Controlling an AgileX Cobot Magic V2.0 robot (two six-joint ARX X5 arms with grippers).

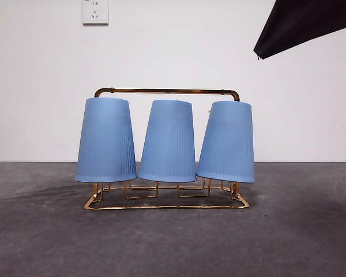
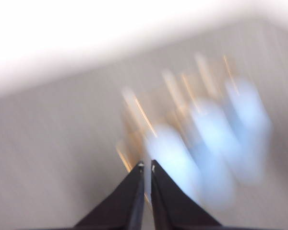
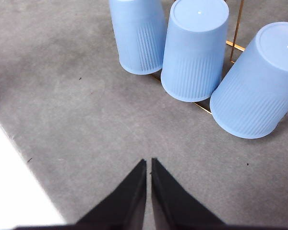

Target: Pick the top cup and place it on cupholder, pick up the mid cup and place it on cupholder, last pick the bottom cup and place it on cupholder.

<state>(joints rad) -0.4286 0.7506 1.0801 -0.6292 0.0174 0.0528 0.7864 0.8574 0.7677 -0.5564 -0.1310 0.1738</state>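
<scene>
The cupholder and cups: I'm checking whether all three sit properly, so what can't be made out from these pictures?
- Prongs of the cupholder: hidden in the front view by the three blue cups, so their seating is unconfirmed.
- Left wrist view: motion blur smears the cups and the wires; no detail.
- Right wrist view: the top edge cuts off one cup, and the right edge clips another.

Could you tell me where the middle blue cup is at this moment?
In the front view the middle blue cup hangs upside down on the cupholder, under its arched bar, between the other two blue cups.
</scene>
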